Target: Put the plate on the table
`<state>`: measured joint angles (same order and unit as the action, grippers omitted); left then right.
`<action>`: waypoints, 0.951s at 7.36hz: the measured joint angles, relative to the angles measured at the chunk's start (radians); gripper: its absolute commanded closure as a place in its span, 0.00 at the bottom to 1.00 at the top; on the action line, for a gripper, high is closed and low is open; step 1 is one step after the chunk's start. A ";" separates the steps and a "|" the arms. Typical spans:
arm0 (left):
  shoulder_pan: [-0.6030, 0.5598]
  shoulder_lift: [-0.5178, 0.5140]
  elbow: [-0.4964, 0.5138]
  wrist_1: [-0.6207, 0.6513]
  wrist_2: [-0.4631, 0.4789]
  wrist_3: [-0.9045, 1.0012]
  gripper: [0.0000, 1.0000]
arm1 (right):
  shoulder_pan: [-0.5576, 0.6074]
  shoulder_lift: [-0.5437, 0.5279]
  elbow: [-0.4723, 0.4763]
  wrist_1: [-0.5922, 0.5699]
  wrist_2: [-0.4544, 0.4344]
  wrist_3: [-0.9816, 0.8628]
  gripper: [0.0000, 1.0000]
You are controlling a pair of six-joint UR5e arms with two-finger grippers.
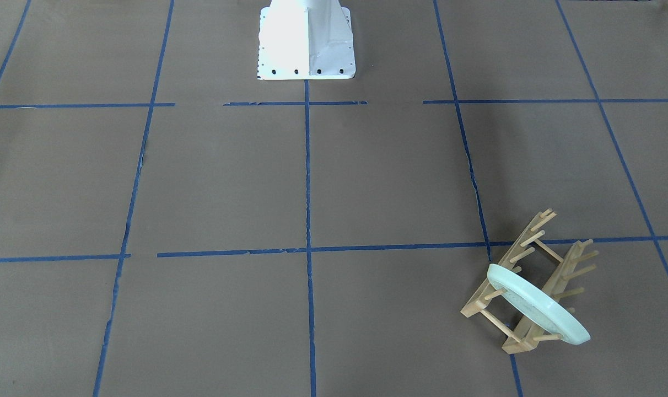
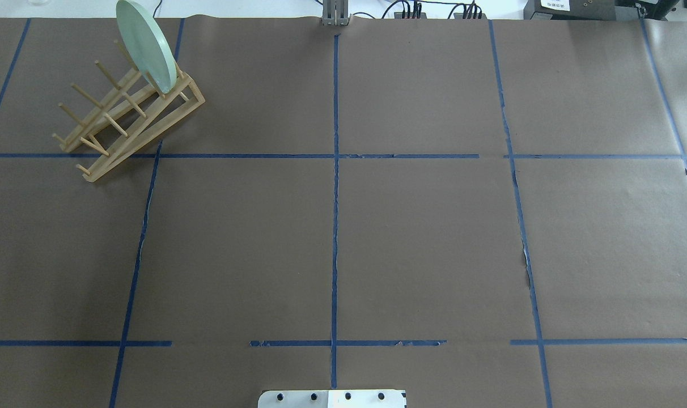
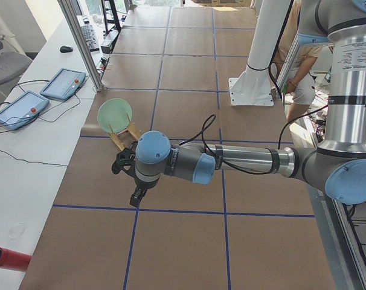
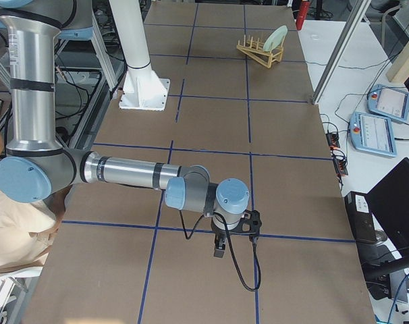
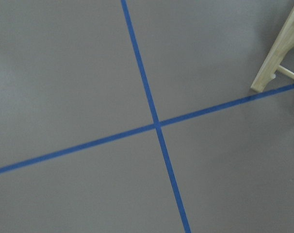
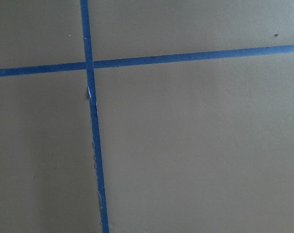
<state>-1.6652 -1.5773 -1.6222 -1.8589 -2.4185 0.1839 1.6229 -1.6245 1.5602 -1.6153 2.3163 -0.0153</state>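
The pale mint-green plate [image 1: 538, 306] stands on edge in the end slot of a light wooden peg rack [image 1: 532, 259], at the far left of the brown paper table [image 2: 423, 238] in the overhead view. The plate also shows in the overhead view [image 2: 145, 48] and both side views [image 3: 115, 113] [image 4: 275, 38]. My left gripper [image 3: 134, 194] hangs over the table well short of the rack [image 3: 125, 136]. My right gripper [image 4: 219, 250] is at the opposite end, far from the plate. Both grippers are open. The left wrist view shows only a rack corner [image 5: 278, 53].
The white metal base [image 1: 306, 41] stands at the robot's side of the table. Teach pendants [image 3: 62, 83] lie on the white bench beyond the far edge. A person [image 4: 15, 223] stands near the right arm's base. Blue tape lines [image 2: 335, 170] cross the paper.
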 measured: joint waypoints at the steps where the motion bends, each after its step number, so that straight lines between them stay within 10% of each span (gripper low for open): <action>1: 0.000 -0.025 0.024 -0.065 -0.033 -0.117 0.00 | 0.000 0.000 0.000 0.000 0.000 0.000 0.00; 7: 0.134 -0.248 0.084 -0.460 -0.198 -1.129 0.02 | 0.000 0.000 0.000 0.000 0.000 0.000 0.00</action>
<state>-1.5312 -1.8252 -1.5385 -2.3188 -2.6160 -0.9455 1.6229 -1.6245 1.5601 -1.6153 2.3163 -0.0153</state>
